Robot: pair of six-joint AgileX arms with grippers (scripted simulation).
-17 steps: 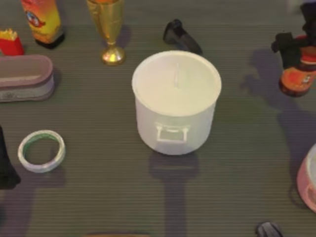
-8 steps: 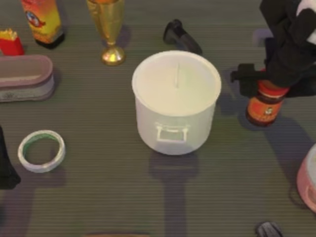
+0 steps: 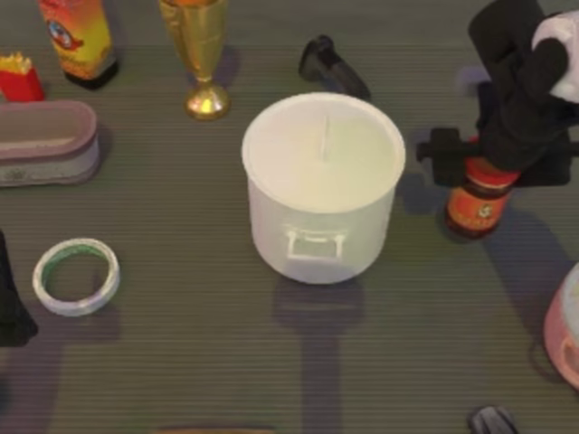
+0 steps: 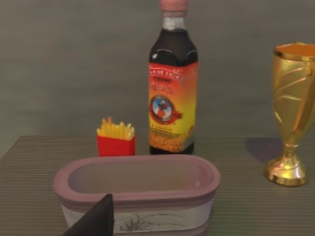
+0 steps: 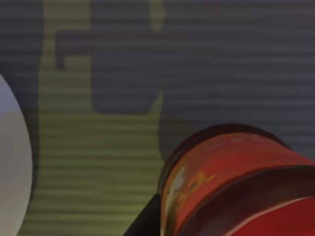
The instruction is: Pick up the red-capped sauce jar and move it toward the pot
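The red-capped sauce jar point(image 3: 475, 206), dark brown with an orange-red label, hangs tilted just right of the pot point(image 3: 317, 231), with a narrow gap between them. My right gripper point(image 3: 493, 165) comes down from above and is shut on the jar's red cap, which it mostly hides. In the right wrist view the jar point(image 5: 231, 182) fills the near corner and the pot's white wall point(image 5: 10, 162) shows at the edge. The pot is large and white, with a flat lid and a side handle. My left arm point(image 3: 9, 312) is parked at the table's left edge.
At the back left stand a tall bottle point(image 3: 80, 41), a red fries box point(image 3: 18, 80) and an oval pinkish tin point(image 3: 45, 143). A gold goblet point(image 3: 201, 54) and a black object point(image 3: 330, 65) stand behind the pot. A white ring point(image 3: 77, 276) lies front left, a pink bowl point(image 3: 565, 334) at the right edge.
My right gripper has carried the jar leftward from the table's right edge to a spot close beside the pot. The left arm has not moved.
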